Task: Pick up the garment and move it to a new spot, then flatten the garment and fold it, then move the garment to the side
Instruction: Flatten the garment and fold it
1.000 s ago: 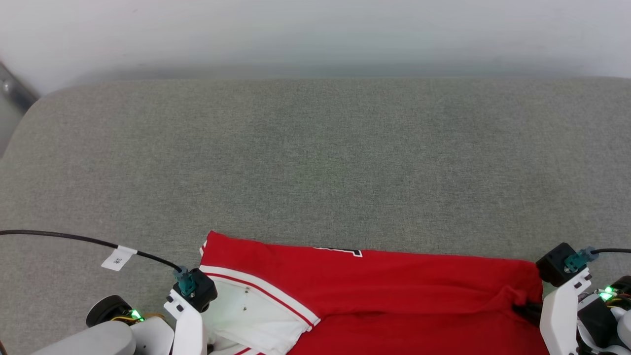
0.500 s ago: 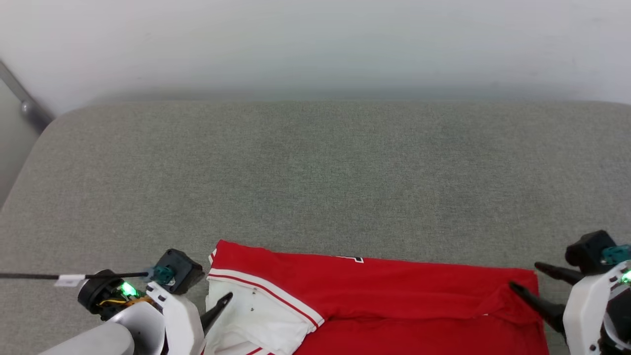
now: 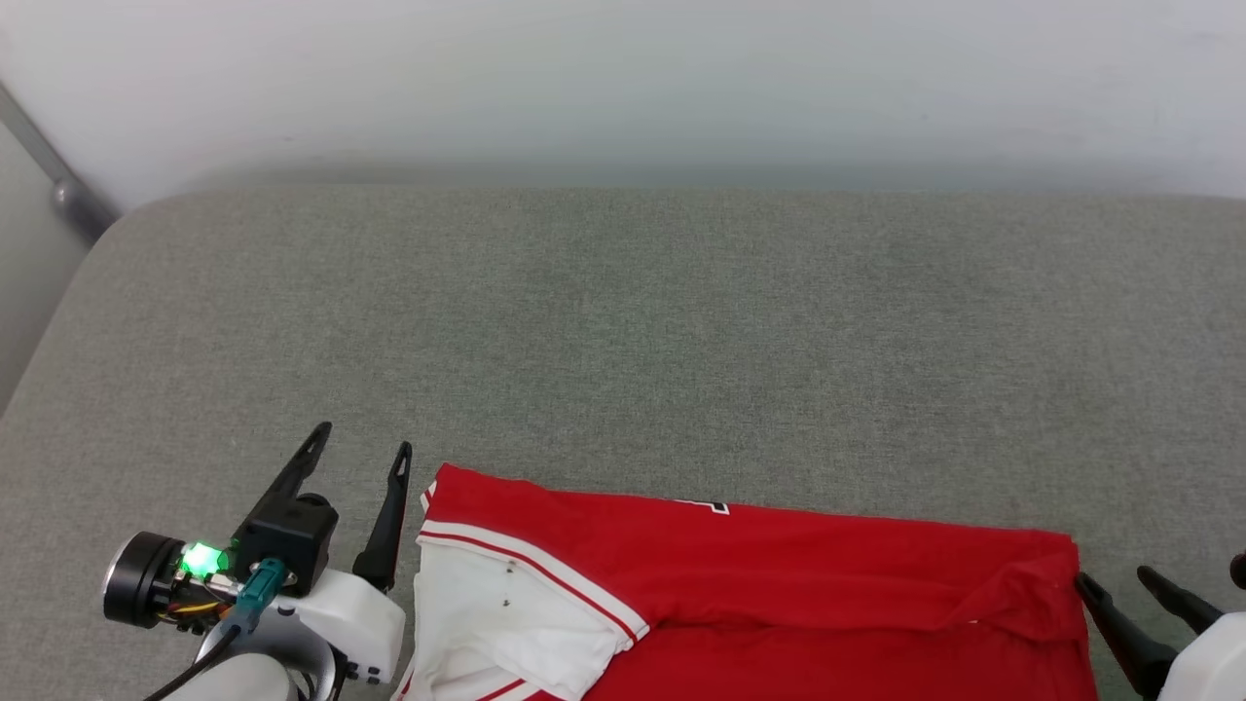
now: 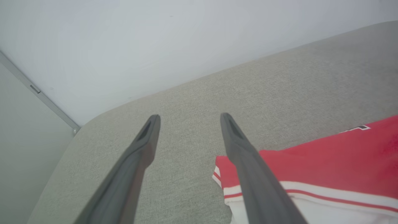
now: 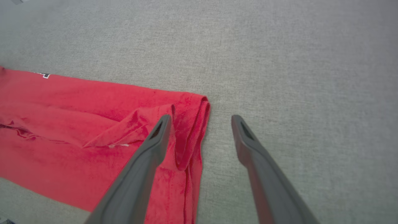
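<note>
1. The garment (image 3: pixel 759 594) is seen lying on the grey fabric surface (image 3: pixel 623 341) at the near edge of the head view. It is folded into a long red band whose far edge runs almost straight across.
2. A white sleeve (image 3: pixel 496 623) with red-white striped trim is laid at the garment's left end, and a scrap of black lettering (image 3: pixel 703 505) is shown at the far fold.
3. The left gripper (image 3: pixel 362 439) is placed just beside the garment's left edge, over the grey surface. Its fingers are spread wide apart and nothing is gripped.
4. In the left wrist view the garment's near corner is partly hidden by one finger (image 4: pixel 248 168). Whether cloth is touched there cannot be told.
5. The right gripper (image 3: pixel 1112 578) is found at the garment's right end, its fingers also spread wide, with nothing pinched.
6. In the right wrist view one finger (image 5: pixel 146 161) is seen across the bunched, doubled right edge of the garment and the other over grey surface. Contact cannot be told.
7. Behind the surface a white wall (image 3: pixel 623 78) is seen, with a metal strip (image 3: pixel 49 166) slanting down at the far left corner.
8. A black cable (image 3: pixel 195 667) and a green light (image 3: pixel 201 558) are carried on the left wrist, beside the sleeve.
</note>
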Robot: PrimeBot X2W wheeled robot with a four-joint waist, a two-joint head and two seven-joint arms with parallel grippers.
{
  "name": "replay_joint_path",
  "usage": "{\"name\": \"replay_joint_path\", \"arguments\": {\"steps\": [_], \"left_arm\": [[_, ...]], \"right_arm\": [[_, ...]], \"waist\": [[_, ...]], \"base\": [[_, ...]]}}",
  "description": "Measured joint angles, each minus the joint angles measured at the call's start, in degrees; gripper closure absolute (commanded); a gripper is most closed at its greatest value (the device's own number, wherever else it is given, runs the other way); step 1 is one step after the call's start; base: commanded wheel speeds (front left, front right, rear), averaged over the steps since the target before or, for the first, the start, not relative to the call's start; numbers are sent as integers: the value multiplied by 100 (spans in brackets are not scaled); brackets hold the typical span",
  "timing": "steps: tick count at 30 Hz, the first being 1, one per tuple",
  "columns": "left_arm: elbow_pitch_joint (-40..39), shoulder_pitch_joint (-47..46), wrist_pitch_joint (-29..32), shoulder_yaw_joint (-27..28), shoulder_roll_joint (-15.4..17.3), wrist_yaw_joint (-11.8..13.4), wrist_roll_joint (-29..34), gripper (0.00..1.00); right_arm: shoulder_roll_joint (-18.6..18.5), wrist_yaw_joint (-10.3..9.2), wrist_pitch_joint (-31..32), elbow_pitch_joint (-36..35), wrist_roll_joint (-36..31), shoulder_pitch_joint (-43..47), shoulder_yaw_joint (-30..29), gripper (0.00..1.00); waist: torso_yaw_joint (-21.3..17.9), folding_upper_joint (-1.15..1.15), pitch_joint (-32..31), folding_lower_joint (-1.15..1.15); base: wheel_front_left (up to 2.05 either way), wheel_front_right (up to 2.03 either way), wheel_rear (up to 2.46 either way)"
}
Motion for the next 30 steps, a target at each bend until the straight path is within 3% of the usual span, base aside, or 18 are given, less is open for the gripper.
{"name": "replay_joint_path", "arguments": {"steps": [4,9,22,23,24,25,30], "left_arm": [[-176,312,-8,643,-298,258,359,0],[-289,858,-8,1419,-737,279,910,0],[-205,1890,-9,3091,-2000,-290,2187,0],[-201,1950,-9,3185,-2083,-349,2286,0],[-196,2007,-9,3289,-2182,-405,2374,0],[-187,2068,-9,3389,-2269,-470,2468,0],[-130,2296,-9,3785,-2675,-789,2885,0]], "right_arm": [[430,0,205,79,-58,75,-215,0],[754,0,587,307,110,103,-205,0],[631,-11,1325,335,889,28,379,0],[626,-11,1351,360,910,-9,415,27],[624,-12,1365,386,940,-44,442,70],[624,-12,1362,406,955,-69,465,100],[616,-9,1252,539,981,-249,624,100]], "waist": [[20,0,113,0],[66,0,252,0],[145,0,359,0],[140,0,354,0],[136,0,349,0],[134,0,342,0],[127,0,288,0]], "base": [[0,0,0],[0,0,0],[0,0,0],[0,0,0],[0,0,0],[0,0,0],[0,0,0]]}}
